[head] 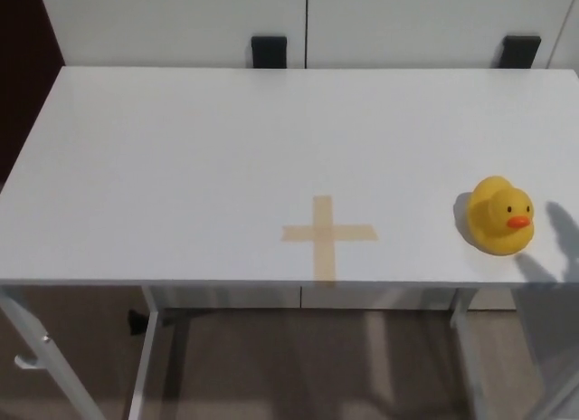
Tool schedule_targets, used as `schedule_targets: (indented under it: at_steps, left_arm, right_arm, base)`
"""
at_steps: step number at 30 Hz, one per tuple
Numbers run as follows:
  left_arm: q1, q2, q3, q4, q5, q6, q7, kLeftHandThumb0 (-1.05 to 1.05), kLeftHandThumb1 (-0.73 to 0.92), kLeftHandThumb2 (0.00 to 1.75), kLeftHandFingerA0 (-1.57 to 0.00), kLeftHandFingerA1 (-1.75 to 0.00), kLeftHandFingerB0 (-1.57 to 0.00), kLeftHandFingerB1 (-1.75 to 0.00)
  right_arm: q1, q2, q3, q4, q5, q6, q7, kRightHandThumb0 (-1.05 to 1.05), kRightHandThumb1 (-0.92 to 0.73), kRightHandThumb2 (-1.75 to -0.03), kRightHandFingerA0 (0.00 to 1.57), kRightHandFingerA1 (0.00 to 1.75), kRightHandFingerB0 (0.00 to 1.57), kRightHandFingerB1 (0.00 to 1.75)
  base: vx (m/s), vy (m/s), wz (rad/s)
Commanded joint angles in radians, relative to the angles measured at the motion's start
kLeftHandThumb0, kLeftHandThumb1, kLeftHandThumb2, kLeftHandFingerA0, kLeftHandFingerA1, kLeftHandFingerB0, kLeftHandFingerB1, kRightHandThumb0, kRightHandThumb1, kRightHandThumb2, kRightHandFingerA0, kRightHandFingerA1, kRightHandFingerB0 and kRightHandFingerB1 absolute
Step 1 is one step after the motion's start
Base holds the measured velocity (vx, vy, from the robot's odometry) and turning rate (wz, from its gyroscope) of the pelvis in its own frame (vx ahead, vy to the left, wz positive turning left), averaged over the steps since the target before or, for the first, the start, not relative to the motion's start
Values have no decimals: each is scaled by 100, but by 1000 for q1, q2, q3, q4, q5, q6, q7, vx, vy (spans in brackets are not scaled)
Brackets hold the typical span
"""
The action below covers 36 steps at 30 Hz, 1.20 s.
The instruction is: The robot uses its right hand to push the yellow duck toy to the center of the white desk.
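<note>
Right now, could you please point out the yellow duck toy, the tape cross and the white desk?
yellow duck toy (500,216): head view, its body.
tape cross (325,232): head view, where strips meet.
white desk (181,157): head view, bare top.

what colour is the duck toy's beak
Orange, on the yellow duck toy; the head view shows it clearly, the beak facing the camera.

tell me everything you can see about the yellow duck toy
The yellow duck toy is a small, rounded bath-style duck that looks like smooth rubber or plastic, all yellow with an orange beak and small dark eyes. It sits upright on the white desk near its front right edge, facing the camera and slightly right. It is to the right of the tan tape cross and apart from it. Nothing touches it but the desk; a grey shadow falls on the desk just to its right.
</note>
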Motion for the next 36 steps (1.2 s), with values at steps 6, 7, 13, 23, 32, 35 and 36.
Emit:
schedule_targets:
  at_steps: [6, 7, 13, 23, 32, 35, 36]
  left_arm:
    - [8, -2, 4, 5, -15, 2, 4, 4, 58, 91, -79, -75, -69, -64]
    - [11, -2, 3, 2, -13, 3, 4, 1, 61, 88, -78, -75, -68, -65]
    - [11, -3, 0, 9, -11, -8, -1, 5, 57, 96, -80, -76, -70, -64]
    - [20, -7, -12, -1, 0, -1, 3, 3, 58, 92, -80, -78, -70, -65]
    - [18, -14, -23, -4, -1, -4, 3, 1, 59, 88, -79, -77, -71, -67]
    - [17, -14, -28, -5, -1, -9, 0, 4, 61, 93, -78, -76, -67, -63]
    - [15, -14, -32, -4, 1, -10, 0, 4, 59, 92, -77, -73, -68, -63]
  right_arm:
    - [-89, 49, 57, 110, -69, -24, -35, -83, -80, -120, 8, 50, 3, 31]
    - [-97, 57, 68, 127, -78, -30, -36, -88, -84, -121, 9, 48, 2, 30]
    - [-128, 90, 93, 182, -93, -45, -32, -83, -77, -118, 12, 53, 0, 36]
    - [-199, 150, 169, 308, -172, -34, -110, -91, -91, -77, 24, 42, 13, 33]
    - [-224, 162, 195, 380, -188, -41, -107, -88, -92, -75, 24, 44, 18, 31]
    - [-230, 167, 202, 400, -196, -50, -114, -85, -92, -75, 26, 45, 17, 31]
    - [-234, 168, 205, 404, -200, -42, -116, -85, -91, -76, 25, 44, 15, 31]
  base:
    - [0, 0, 0]
    - [0, 0, 0]
    - [0, 0, 0]
    - [0, 0, 0]
    - [0, 0, 0]
    - [0, 0, 0]
    - [0, 0, 0]
